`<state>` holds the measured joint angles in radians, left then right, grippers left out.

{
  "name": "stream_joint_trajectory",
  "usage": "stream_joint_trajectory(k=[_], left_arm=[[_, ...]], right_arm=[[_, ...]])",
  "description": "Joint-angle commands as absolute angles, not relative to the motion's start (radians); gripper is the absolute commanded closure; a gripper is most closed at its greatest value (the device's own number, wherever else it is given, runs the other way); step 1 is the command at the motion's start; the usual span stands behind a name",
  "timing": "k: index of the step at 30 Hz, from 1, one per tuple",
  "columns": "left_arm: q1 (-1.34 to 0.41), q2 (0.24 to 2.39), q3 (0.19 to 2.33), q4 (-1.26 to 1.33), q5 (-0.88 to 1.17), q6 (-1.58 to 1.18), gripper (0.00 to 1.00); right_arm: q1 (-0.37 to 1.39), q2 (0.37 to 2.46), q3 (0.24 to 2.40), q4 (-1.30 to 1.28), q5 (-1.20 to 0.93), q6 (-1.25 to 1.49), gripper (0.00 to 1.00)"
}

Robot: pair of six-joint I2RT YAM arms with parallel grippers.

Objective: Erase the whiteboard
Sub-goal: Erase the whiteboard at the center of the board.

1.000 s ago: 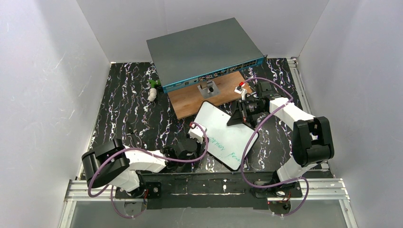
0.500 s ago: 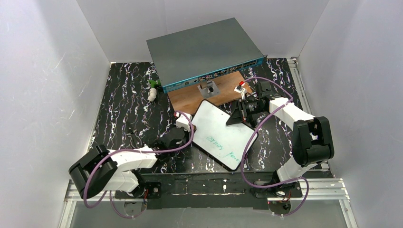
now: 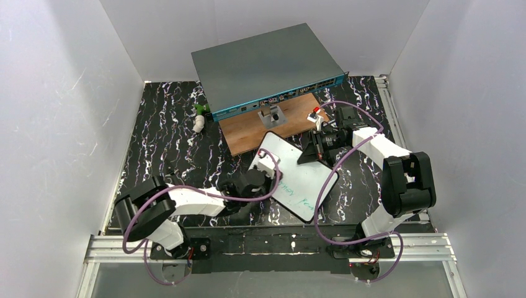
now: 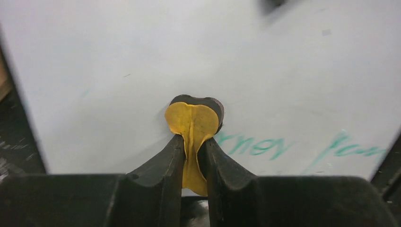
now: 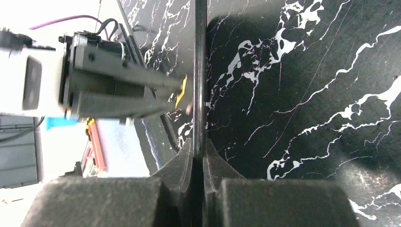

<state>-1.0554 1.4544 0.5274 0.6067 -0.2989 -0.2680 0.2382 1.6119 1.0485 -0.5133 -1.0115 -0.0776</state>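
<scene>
Top external view shows that the left gripper (image 3: 273, 164), which half a second ago was drawn back off the left edge of the whiteboard (image 3: 296, 162), has now come again over the board's white face. The board itself has not moved. It lies slanted on the black marbled table (image 3: 167, 124) between the two arms, with its far corner at the brown wooden board (image 3: 245, 133). In the left wrist view the fingers are closed on a yellow wiping pad (image 4: 191, 120), and this pad presses on the board just at the beginning of the green writing (image 4: 257, 146). The writing is still there, so I judge that the stroke over the words is only starting and most of the erasing remains. The right gripper (image 3: 310, 151) is clamped on the far right edge of the board and steadies it; its wrist view shows the board edge-on between the closed fingers. Behind stand the large grey box (image 3: 267, 62), a small metal bracket (image 3: 271, 117) and a green and white thing (image 3: 199, 118), all away from the wiping path. Only the purple cable (image 3: 322, 186) of the right arm runs near the right edge of the board.
</scene>
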Motion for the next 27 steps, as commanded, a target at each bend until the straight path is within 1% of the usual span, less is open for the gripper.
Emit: stream_joint_trajectory(k=[1, 4, 8, 10, 11, 17, 21, 27], left_arm=[[-1.136, 1.543, 0.626, 0.636, -0.248, -0.275, 1.0], [-1.152, 1.582, 0.648, 0.589, -0.33, -0.287, 1.0], [-1.152, 1.563, 0.638, 0.454, -0.582, -0.342, 1.0], [-1.143, 1.541, 0.627, 0.399, -0.692, -0.35, 1.0], [-1.129, 1.531, 0.625, 0.367, -0.714, -0.361, 1.0], [-1.071, 1.506, 0.599, 0.341, -0.664, -0.361, 1.0], [-1.075, 1.513, 0.6, 0.427, -0.504, -0.306, 1.0], [-1.181, 1.574, 0.65, 0.493, -0.374, -0.241, 1.0]], right_arm=[[0.267, 1.597, 1.068, -0.534, -1.188, -0.051, 0.99], [0.268, 1.593, 1.069, -0.539, -1.185, -0.057, 0.99], [0.268, 1.587, 1.071, -0.543, -1.182, -0.062, 0.99], [0.268, 1.587, 1.071, -0.543, -1.183, -0.064, 0.99], [0.268, 1.586, 1.072, -0.545, -1.184, -0.063, 0.99], [0.27, 1.587, 1.073, -0.546, -1.182, -0.063, 0.99], [0.271, 1.59, 1.072, -0.545, -1.181, -0.064, 0.99], [0.272, 1.592, 1.074, -0.552, -1.177, -0.072, 0.99]])
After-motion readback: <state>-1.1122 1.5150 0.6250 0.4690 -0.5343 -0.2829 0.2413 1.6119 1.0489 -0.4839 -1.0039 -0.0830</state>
